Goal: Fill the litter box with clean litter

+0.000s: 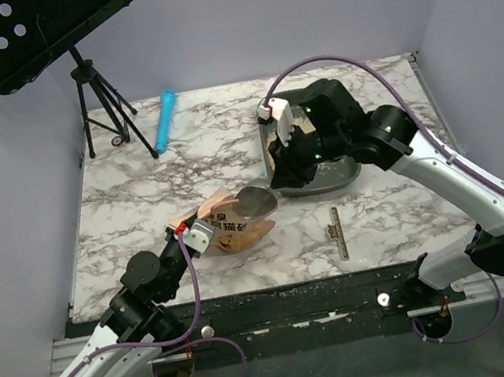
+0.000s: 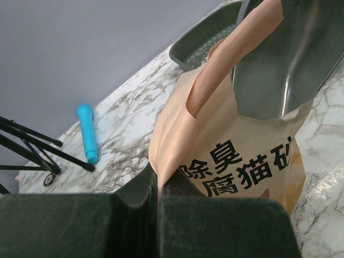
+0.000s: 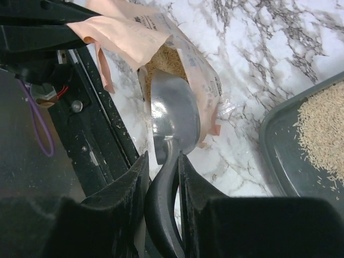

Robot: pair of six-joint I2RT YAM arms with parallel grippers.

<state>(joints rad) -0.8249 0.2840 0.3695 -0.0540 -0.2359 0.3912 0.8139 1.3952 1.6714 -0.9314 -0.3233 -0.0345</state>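
The dark grey-green litter box point(image 1: 340, 176) lies at the centre right, mostly under my right arm. In the right wrist view its rim point(image 3: 274, 145) shows with pale beige clean litter point(image 3: 322, 129) spread inside. An orange-pink bag point(image 1: 232, 229) lies open on the table with litter point(image 3: 164, 59) in its mouth. My left gripper point(image 2: 157, 185) is shut on the bag's edge point(image 2: 177, 140). My right gripper point(image 3: 163, 166) is shut on the handle of a dark grey scoop point(image 3: 174, 115). The scoop's bowl sits at the bag's mouth point(image 1: 256, 201).
A blue cylinder point(image 1: 165, 119) lies at the back left beside a black music stand's tripod point(image 1: 107, 111). A small ruler point(image 1: 338, 232) lies near the front edge, right of the bag. The litter box's near corner shows in the left wrist view point(image 2: 201, 45).
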